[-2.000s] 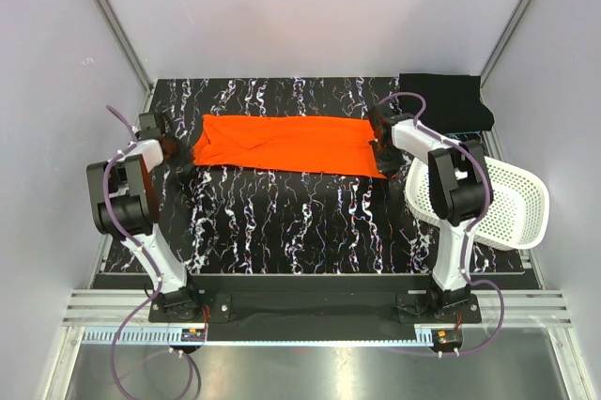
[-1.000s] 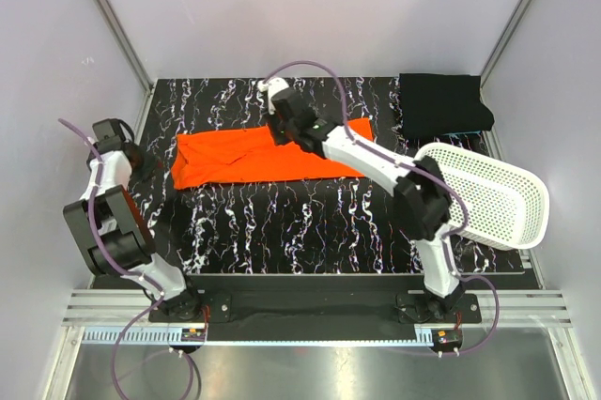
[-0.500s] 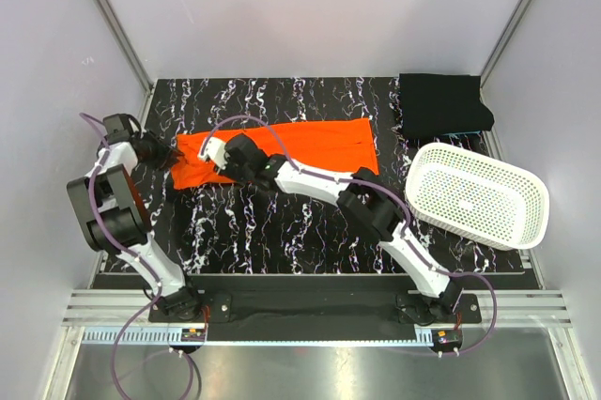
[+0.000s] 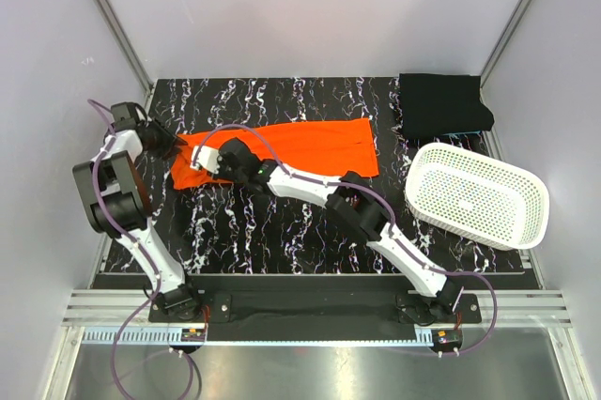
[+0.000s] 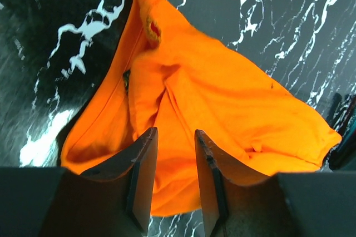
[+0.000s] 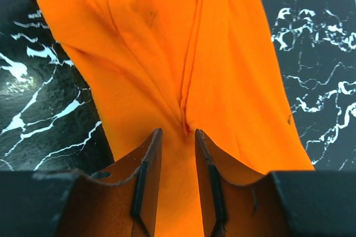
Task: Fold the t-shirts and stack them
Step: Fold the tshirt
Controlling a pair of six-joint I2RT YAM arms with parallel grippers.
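Note:
The orange t-shirt (image 4: 310,146) lies as a long folded band across the back of the table. It also fills the left wrist view (image 5: 233,98) and the right wrist view (image 6: 167,42). My left gripper (image 4: 178,144) is at the shirt's far-left end, partly open above the fabric (image 5: 175,134). My right gripper (image 4: 208,161) reaches across the table to the same left end, just in front of the left gripper. It is closing on a crease of orange fabric (image 6: 178,132). The black t-shirt (image 4: 443,104) lies folded at the back right corner.
A white perforated basket (image 4: 479,195) stands at the right, in front of the black shirt. The black marbled tabletop (image 4: 282,231) is bordered by grey walls at the left, back and right. The right arm stretches diagonally over the table's middle.
The right arm has swung from the shirt's right end across to its left end. The left gripper has stayed near the left end. The shirt has shifted slightly left.

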